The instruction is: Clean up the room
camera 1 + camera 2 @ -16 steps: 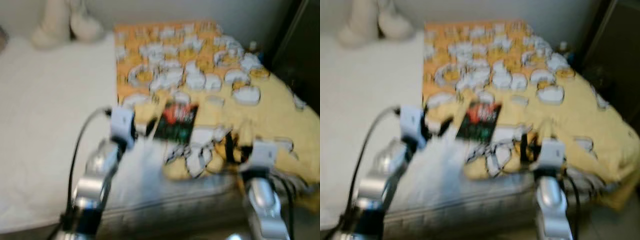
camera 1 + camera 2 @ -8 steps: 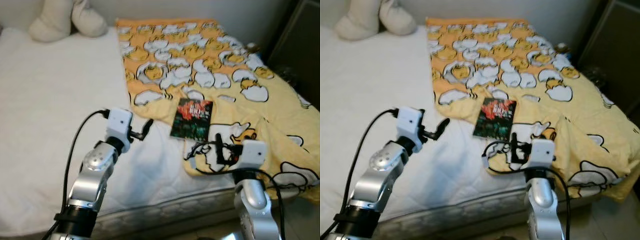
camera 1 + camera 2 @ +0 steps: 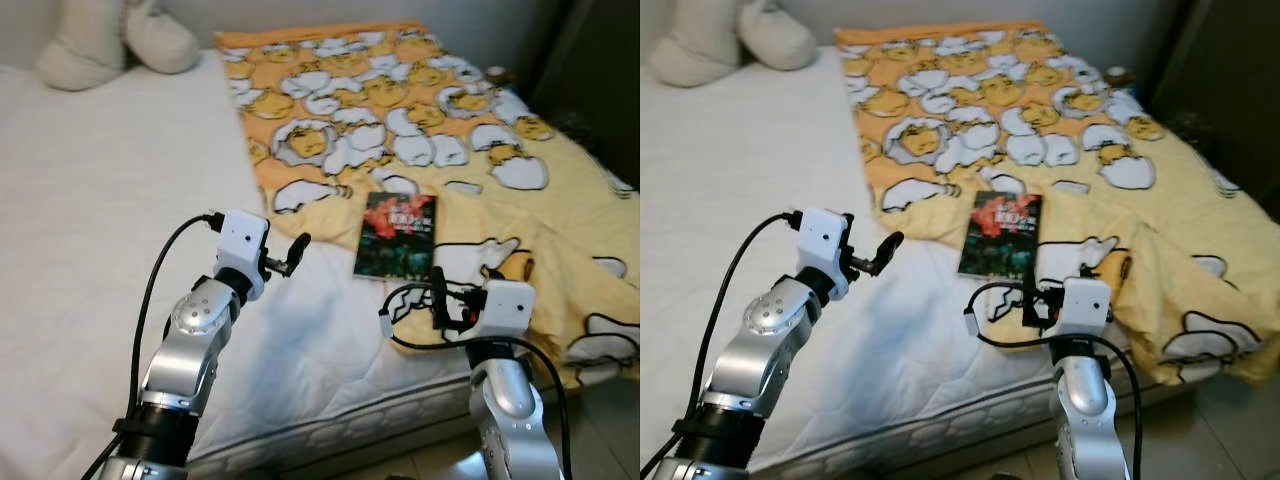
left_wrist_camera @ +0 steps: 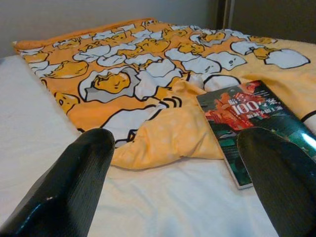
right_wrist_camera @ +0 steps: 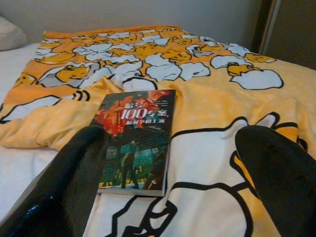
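Soft, even indoor light keeps both eye views fairly sharp with only faint shadows, while in the wrist views the near black fingers blur and glare streaks the book cover.

A dark book with red cover art lies flat on a yellow cartoon-print blanket on the bed, framed between the right hand's spread black fingers.

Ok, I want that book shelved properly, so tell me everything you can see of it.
The book is a thin paperback with a glossy dark cover, red at the top, green below, and a white "100" in its title. It lies flat, face up and closed, on the yellow blanket near the bed's edge, beyond both open grippers, touched by neither.
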Motion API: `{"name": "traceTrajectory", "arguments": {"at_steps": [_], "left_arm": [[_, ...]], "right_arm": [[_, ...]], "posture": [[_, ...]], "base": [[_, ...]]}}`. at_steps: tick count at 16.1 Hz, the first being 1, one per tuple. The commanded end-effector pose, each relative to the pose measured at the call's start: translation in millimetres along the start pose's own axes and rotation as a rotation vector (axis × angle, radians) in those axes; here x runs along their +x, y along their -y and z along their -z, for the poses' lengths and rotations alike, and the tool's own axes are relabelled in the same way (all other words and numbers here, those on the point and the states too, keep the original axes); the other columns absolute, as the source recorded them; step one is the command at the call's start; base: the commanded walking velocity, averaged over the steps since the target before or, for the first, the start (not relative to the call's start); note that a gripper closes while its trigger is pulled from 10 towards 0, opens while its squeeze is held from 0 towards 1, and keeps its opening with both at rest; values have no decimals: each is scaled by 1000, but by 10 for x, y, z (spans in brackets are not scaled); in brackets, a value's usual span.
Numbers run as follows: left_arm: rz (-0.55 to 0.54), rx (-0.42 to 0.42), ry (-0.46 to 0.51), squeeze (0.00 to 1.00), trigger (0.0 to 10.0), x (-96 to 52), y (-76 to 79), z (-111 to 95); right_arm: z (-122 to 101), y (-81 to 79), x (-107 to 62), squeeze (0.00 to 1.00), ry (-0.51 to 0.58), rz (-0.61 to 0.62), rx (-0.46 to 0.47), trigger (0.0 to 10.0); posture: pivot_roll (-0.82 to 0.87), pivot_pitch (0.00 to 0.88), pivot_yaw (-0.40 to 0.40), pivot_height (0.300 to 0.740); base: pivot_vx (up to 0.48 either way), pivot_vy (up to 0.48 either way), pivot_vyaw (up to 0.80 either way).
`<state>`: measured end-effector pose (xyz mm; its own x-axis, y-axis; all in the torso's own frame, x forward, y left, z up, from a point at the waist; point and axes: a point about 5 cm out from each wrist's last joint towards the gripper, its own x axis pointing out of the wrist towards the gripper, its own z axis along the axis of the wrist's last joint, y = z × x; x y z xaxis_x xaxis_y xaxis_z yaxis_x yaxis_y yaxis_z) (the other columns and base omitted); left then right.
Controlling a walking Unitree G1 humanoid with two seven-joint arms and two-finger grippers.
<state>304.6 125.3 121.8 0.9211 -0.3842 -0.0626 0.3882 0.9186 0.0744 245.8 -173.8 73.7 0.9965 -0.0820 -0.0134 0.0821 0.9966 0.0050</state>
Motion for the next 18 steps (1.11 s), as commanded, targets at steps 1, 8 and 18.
{"name": "traceTrajectory", "arguments": {"at_steps": [1,8,18], "left_arm": [[25,6,13,0,10000,7,58,-25],[-19,-69,31,0,10000,-68,92,12],[396,-20,8,0,10000,-298,328,-271]], "right_arm": [[-48,53,6,0,23,21,-4,10000],[-66,164,-3,0,39,80,35,10000],[115,238,366,0,-76,135,217,10000]], "posture": [[-63,0,29,719],[-67,0,27,719],[53,28,66,719]], "base": [[465,0,0],[477,0,0],[86,0,0]]}}
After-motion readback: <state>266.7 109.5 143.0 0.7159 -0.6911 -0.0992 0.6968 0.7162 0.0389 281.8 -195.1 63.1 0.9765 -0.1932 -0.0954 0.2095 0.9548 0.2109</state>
